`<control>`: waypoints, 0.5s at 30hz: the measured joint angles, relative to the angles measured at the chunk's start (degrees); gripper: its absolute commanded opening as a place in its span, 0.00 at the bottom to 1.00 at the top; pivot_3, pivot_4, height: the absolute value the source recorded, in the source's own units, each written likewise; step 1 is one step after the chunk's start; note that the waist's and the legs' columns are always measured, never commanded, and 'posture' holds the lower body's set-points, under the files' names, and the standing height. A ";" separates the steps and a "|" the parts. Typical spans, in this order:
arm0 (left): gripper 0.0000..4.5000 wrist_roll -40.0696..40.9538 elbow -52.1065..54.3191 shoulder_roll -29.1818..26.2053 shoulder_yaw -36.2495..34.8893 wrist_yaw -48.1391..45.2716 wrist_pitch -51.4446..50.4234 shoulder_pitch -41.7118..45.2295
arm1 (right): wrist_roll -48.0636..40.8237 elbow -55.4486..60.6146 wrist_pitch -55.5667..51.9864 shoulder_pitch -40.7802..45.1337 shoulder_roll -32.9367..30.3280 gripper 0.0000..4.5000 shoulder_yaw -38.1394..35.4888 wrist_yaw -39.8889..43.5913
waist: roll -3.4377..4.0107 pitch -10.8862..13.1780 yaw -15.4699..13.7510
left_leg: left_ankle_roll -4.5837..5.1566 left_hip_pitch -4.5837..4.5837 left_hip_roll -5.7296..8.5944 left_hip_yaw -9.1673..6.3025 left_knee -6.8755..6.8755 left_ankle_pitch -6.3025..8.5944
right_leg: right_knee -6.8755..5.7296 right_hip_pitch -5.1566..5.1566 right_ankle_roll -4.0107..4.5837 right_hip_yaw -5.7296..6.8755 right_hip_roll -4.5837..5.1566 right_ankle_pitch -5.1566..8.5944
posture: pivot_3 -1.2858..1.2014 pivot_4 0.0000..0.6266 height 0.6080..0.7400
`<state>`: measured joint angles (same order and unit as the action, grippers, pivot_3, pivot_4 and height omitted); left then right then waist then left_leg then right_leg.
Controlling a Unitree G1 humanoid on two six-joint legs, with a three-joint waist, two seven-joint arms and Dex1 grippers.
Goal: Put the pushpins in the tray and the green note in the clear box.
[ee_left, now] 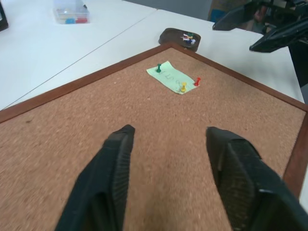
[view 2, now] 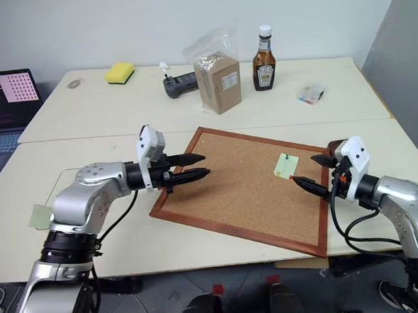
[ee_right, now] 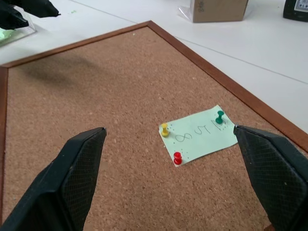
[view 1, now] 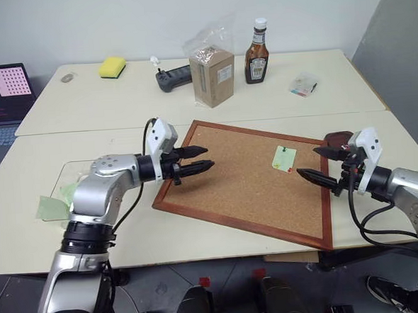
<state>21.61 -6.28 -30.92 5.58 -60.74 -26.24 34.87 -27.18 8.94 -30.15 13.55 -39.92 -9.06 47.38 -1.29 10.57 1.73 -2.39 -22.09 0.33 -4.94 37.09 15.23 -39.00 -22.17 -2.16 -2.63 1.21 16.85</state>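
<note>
Ribbed black end effector fingers above grainy corkboard

A grainy, matt brown corkboard sits in a smooth reddish-brown wooden frame on the pale, matt, smooth tabletop. Pinned on the cork is a thin pale green paper note with faint pen marks, held by glossy little plastic pushpins: red, yellow and green. The dark reddish-brown oval tray looks smooth with a slight sheen. The black gripper fingers show a fine cross-hatched, rubbery matt texture. Further back: a crinkly clear plastic bag around a brown cardboard carton, a glossy dark bottle, and a porous yellow sponge.
</note>
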 measured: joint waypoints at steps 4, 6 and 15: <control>0.16 -3.03 -3.97 3.74 2.80 1.03 3.02 1.31 | 3.33 -4.63 2.95 2.23 1.83 1.00 2.10 -0.93 | 0.00 0.00 0.09 | 0.00 0.01 0.02 0.01 0.02 0.00 | -0.03 -0.01 0.00 0.01 -0.03 0.00 | 0.52 0.24 1.00; 0.07 -4.12 -5.47 4.65 3.55 1.06 4.10 1.98 | 4.08 -6.22 3.72 3.34 2.43 1.00 2.87 -1.28 | 0.00 0.00 0.13 | 0.00 0.01 0.01 0.01 -0.01 0.00 | -0.03 -0.03 0.01 0.01 -0.04 0.00 | 0.52 0.24 1.00; 0.01 -8.73 -12.80 8.97 6.45 1.34 7.53 4.70 | 9.14 -16.86 8.83 10.43 7.74 1.00 6.48 -3.33 | 0.00 0.00 0.08 | 0.00 0.00 0.03 0.01 0.04 -0.01 | -0.04 -0.02 0.01 -0.01 0.01 -0.01 | 0.52 0.24 1.00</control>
<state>12.88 -19.08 -21.95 12.03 -59.41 -18.71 39.57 -18.04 -7.91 -21.32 23.98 -32.18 -2.58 44.05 -1.29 10.57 1.82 -2.39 -22.09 0.36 -4.93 37.14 15.22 -39.04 -22.19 -2.15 -2.64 1.22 16.84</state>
